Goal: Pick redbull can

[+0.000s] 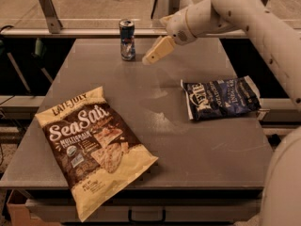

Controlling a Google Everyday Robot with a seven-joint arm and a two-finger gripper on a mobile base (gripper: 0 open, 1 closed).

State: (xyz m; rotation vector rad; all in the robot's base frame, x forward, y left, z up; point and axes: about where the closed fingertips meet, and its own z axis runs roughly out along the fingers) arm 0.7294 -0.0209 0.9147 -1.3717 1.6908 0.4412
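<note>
The redbull can [127, 40] stands upright near the far edge of the grey table [155, 107], left of centre. It is slim, blue and silver, with a silver top. My gripper [157, 51] hangs from the white arm that comes in from the upper right. It hovers just above the table, a short way to the right of the can and apart from it. It holds nothing that I can see.
A large Sea Salt chip bag [94, 145] lies at the front left of the table. A dark blue chip bag [220, 98] lies at the right. A rail and metal posts [47, 4] run behind the far edge.
</note>
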